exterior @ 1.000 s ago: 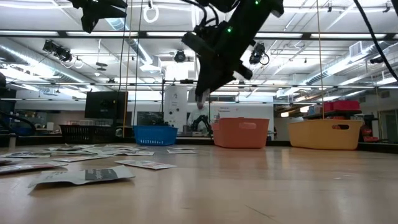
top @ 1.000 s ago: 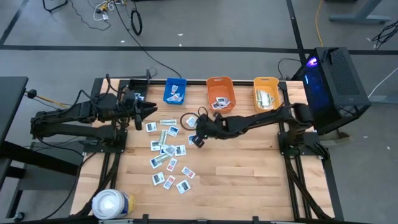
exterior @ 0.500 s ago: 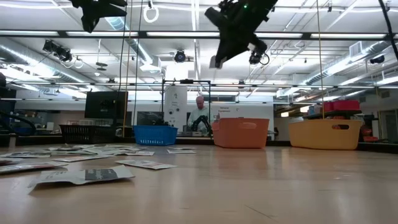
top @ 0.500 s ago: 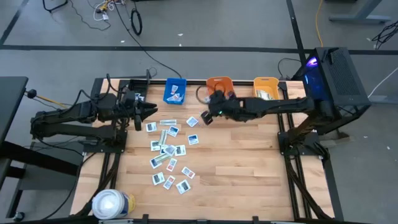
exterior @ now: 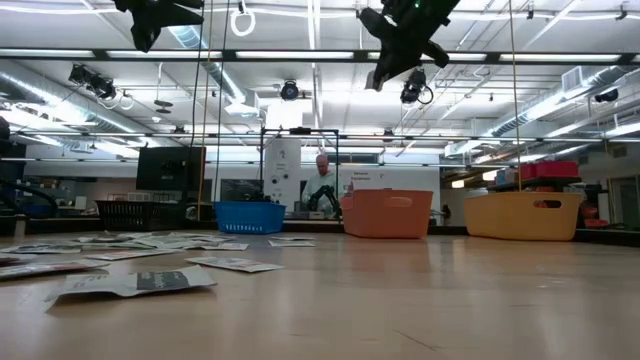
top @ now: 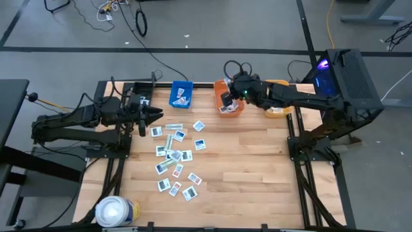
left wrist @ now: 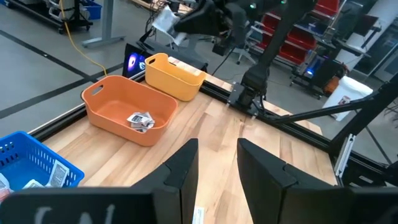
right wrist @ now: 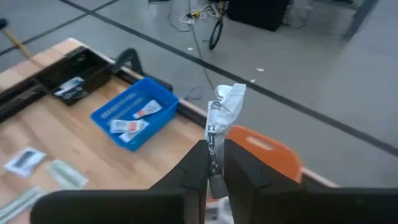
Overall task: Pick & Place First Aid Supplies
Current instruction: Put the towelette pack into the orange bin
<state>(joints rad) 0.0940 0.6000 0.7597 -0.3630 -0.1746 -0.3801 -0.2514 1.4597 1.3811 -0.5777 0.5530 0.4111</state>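
Note:
Several small white first aid packets lie flat on the wooden table's left half. My right gripper hangs above the orange bin, shut on one crumpled white packet with dark print. The orange bin holds a few packets on its floor. At the table's far left my left gripper hangs high, its fingers apart with nothing between them. My right gripper pinches the packet's one end between its two fingers. The rest of the packet juts out past the fingertips, creased and bent. It is lifted clear, over the orange bin.
A blue bin with a few packets stands left of the orange one, and a yellow bin stands right of it, all along the far edge. A large white-lidded tub sits at the near left corner. A person shows far behind the table.
My right gripper has risen from low over the table's middle and swung toward the far edge and somewhat right, carrying the packet until it hangs over the orange bin. My left arm has kept still.

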